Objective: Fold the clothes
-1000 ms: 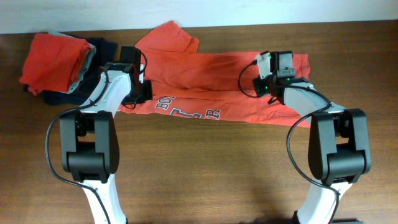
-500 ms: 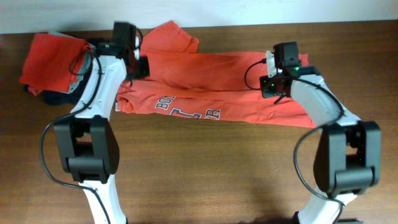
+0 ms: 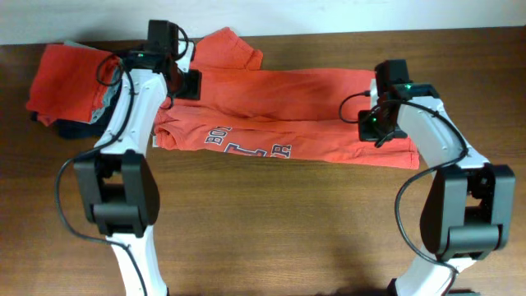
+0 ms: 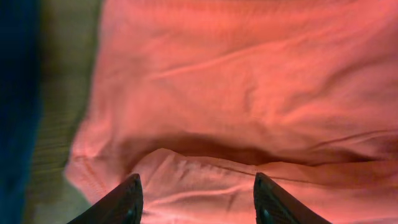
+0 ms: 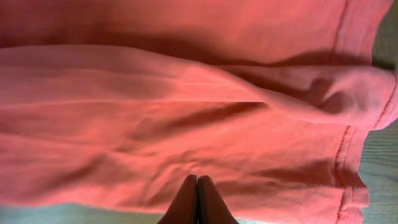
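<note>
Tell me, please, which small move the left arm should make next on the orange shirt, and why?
Probably bring the left gripper to the sleeve and close on it. Its jaws are open above the orange T-shirt, which lies as a long folded strip, and that sleeve sticks out past the top edge.

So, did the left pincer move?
Yes, the left pincer went up the overhead view, closer to the far edge of the table.

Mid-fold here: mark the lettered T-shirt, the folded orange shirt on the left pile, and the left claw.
lettered T-shirt point(image 3: 329, 150): overhead view, plain lower strip right of the lettering.
folded orange shirt point(image 3: 66, 78): overhead view, middle of its top face.
left claw point(image 4: 196, 186): left wrist view, midway between its fingertips.
</note>
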